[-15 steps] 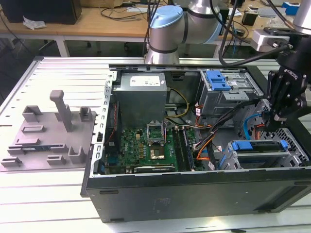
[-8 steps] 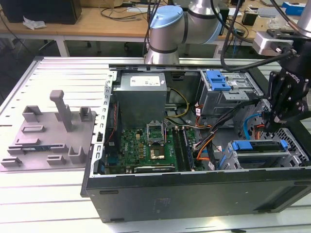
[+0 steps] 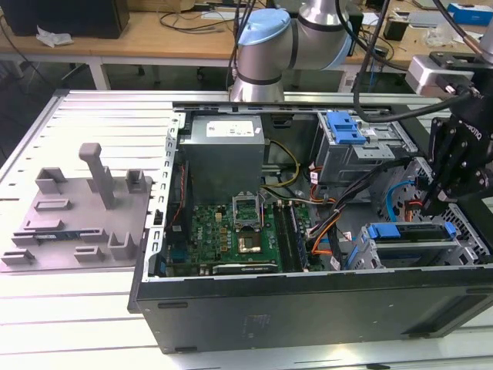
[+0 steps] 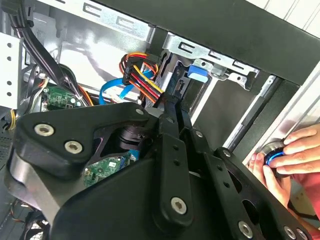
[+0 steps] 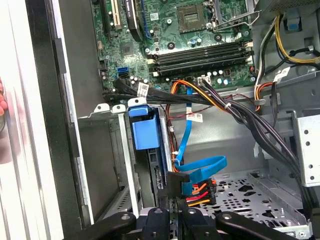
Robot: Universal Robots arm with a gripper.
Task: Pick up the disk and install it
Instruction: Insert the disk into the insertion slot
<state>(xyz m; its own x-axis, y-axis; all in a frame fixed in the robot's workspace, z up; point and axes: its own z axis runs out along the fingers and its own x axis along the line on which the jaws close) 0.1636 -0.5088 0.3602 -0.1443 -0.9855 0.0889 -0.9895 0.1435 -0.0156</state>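
The disk [image 3: 408, 231] stands on edge in the drive cage [image 3: 462, 250] at the exterior view's lower right corner of the open computer case. Its blue plastic frame shows along the top. In the first wrist view the disk [image 5: 146, 131] sits in a slot of the cage, blue frame end toward the motherboard. My black gripper [image 3: 433, 206] reaches down from the exterior view's right onto the disk's top edge. The gripper [image 5: 172, 207] has its fingers close together on the disk's end beside a black connector [image 5: 178, 181]. In the second wrist view the gripper [image 4: 172, 102] points at the cage.
A blue data cable [image 5: 200, 167] and bundled wires [image 5: 230, 107] run close beside the cage. A second cage with a blue tab [image 3: 344, 127], the power supply [image 3: 223, 146] and motherboard [image 3: 231, 231] fill the case. A hand [image 4: 297, 152] holds a round button outside. A grey fixture [image 3: 77, 208] lies at the left.
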